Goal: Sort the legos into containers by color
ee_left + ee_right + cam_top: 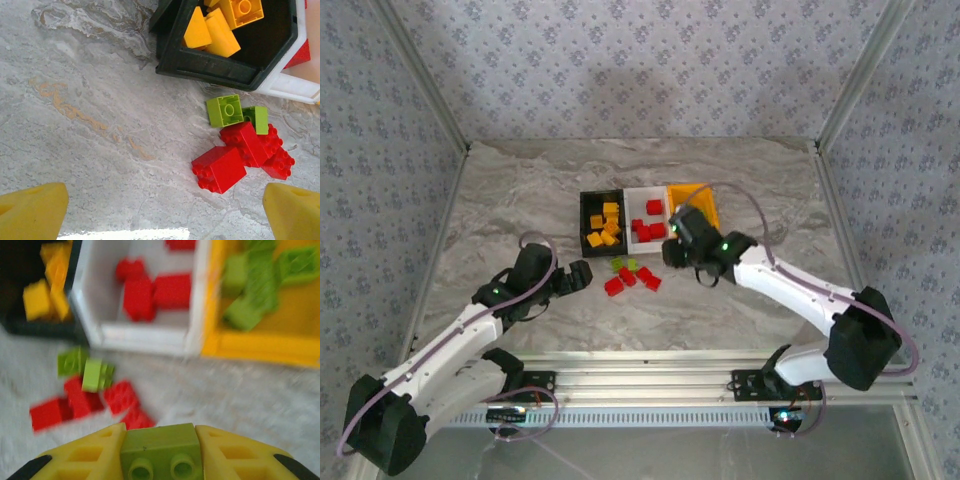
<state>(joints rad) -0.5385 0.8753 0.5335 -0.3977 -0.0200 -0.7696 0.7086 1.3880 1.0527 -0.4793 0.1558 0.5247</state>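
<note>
In my right claw (160, 434) I squeeze a green brick (159, 454) tight. Most bricks sit in the bins (145, 335). About four red bricks (220, 169) and two green ones (225, 110) lie on the table (100, 125), I think.

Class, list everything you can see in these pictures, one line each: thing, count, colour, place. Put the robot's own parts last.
Table: one, grey marbled, under everything.
Bins: three in a row, left to right: black bin, white bin, orange-yellow bin.
Binned yellow bricks: several, orange-yellow, in the black bin.
Binned red bricks: about four, red, in the white bin.
Binned green bricks: several, light green, blurred, in the orange-yellow bin.
Loose red bricks: four, red, clustered on the table before the bins.
Loose green bricks: two, light green, beside that cluster.
Held brick: one, light green, in the right pincer.
Left pincer: one, open, left of the loose bricks.
Right pincer: one, shut on the held brick.
</note>
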